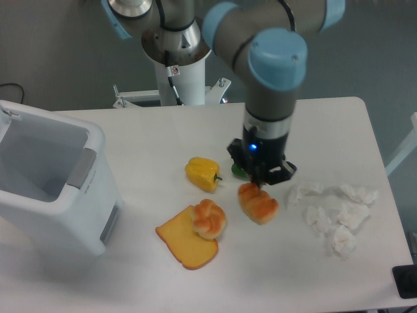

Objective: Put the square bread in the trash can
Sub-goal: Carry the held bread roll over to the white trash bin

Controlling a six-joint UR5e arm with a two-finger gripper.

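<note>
Tabletop (163, 140): white, set before a grey wall, with the arm's white base post at its far edge.
Pincer (259, 184): points straight down from the blue-capped wrist, pinching the top of the square bread.
Square bread (258, 203): golden-orange block under the fingertips, right of the round bun; whether it touches the surface cannot be told.
Trash can (98, 215): big white bin at the left edge, open on top, well apart from the bread.
Round bun (208, 219): sits on the upper right part of the toast slice (179, 244).
Yellow pepper (202, 173): behind the bun.
Green pepper (239, 172): mostly hidden behind the pincer.
Crumpled paper (332, 212): white wads to the right.
</note>
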